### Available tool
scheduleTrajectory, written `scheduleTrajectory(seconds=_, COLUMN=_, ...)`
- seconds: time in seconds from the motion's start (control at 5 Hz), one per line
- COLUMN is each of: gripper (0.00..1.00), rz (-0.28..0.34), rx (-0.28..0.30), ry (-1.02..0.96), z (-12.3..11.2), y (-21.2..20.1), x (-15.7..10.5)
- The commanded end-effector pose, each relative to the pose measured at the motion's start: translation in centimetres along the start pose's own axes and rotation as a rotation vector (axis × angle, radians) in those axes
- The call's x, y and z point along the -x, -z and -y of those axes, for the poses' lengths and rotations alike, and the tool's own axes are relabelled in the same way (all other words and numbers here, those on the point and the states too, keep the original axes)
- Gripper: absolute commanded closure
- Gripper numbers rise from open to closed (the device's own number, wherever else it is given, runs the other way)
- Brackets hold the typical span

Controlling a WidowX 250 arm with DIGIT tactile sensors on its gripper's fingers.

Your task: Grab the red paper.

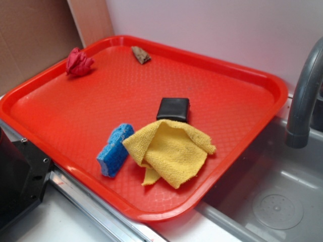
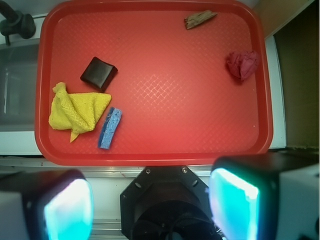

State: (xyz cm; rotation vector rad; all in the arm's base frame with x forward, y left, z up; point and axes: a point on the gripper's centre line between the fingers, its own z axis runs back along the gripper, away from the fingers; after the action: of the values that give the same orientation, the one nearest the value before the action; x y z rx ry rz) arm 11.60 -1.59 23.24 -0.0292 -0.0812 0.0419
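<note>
In the wrist view, going left to right across the orange-red tray (image 2: 155, 150), there is one yellow cloth (image 2: 77, 112), one black block (image 2: 99, 73) just above it, one blue sponge (image 2: 110, 128) touching the cloth's right edge, then a wide bare stretch, one brown scrap (image 2: 200, 19) near the far rim, and one red paper (image 2: 242, 64) close to the tray's right side. The fingers (image 2: 150, 205) are spread wide apart and hold nothing; they hang above the tray's near rim, well apart from every object. The red paper therefore lies ahead of the fingers and off to the right, in line with the right finger's pad (image 2: 234, 202). It is a roughly ball-shaped wad, so no clear long axis shows, though the crumpling may hide one. A reach forward and rightward looks needed before closing.
</note>
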Motion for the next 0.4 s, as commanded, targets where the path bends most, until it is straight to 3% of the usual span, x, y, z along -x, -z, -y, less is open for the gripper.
scheduleTrajectory(seconds=0.0, gripper=0.0, rz=0.026, rx=-0.124, ry=-0.423, z=-7.7, y=9.6, x=-5.0)
scheduleTrajectory(seconds=0.2, gripper=0.0, rz=0.061, rx=-0.205, ry=-0.668, z=-9.7, y=12.6, x=-6.8)
